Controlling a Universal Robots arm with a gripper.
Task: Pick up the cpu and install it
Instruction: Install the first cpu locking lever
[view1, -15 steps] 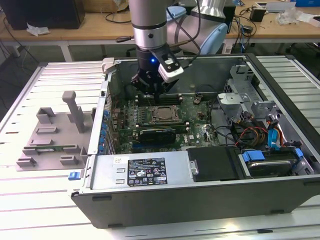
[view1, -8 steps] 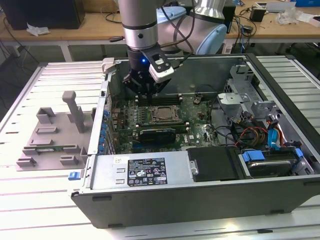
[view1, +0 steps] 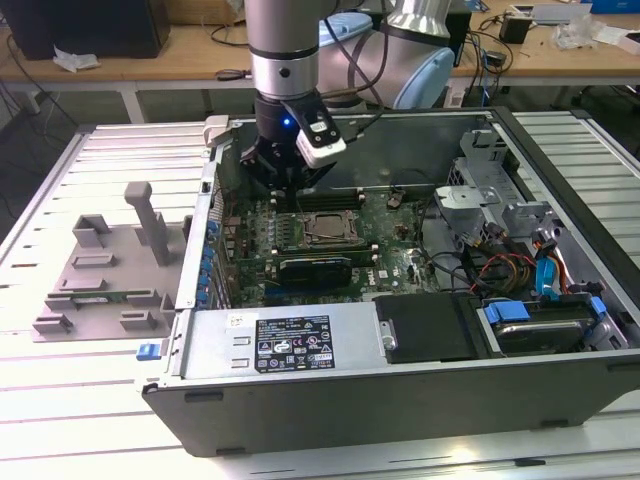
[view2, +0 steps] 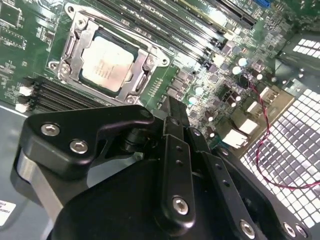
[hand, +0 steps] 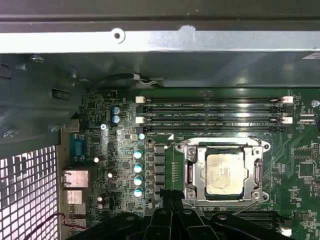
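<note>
The cpu (view1: 325, 228), a small square chip with a pale silver top, lies flat in the metal-framed socket on the green motherboard (view1: 395, 240) inside the open computer case (view1: 400, 400). Both wrist views show it seated in the socket frame, in the second wrist view at cpu (view2: 106, 65) and in the first at cpu (hand: 225, 172). My gripper (view1: 291, 190) hangs over the board just beside the socket, toward the exterior view's left. Its black fingers (view2: 172, 112) are drawn together with nothing between them; the gripper (hand: 170, 200) is shut and apart from the chip.
Long memory slots (hand: 215, 112) run beside the socket. A black expansion card (view1: 315, 268) and the power supply (view1: 290, 342) lie nearer the case front. Drive bays and cables (view1: 520, 270) crowd the exterior view's right. A grey parts fixture (view1: 110, 270) sits outside the case.
</note>
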